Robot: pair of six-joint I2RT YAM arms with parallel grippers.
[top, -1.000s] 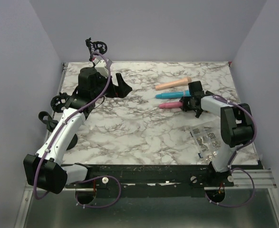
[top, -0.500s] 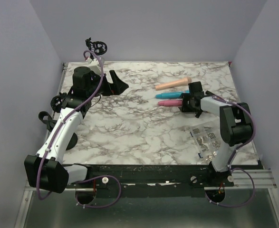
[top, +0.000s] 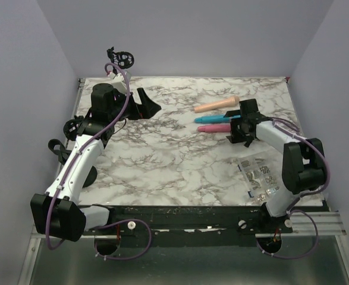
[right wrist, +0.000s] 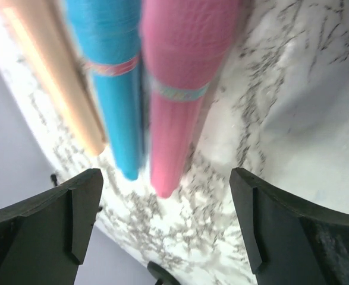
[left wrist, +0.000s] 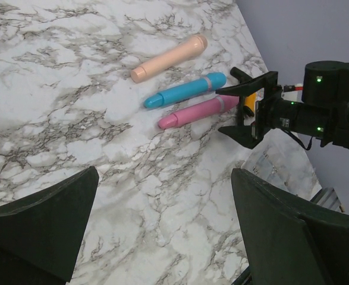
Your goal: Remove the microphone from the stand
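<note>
Right tool (top: 233,128) opened, drawn back, pink microphone (top: 211,128) lying free

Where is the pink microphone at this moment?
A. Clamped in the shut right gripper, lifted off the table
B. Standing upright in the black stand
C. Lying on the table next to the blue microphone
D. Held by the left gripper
C: the pink microphone lies flat on the marble table alongside the blue microphone, and the right gripper is open at its end, not clamped on it.
</note>
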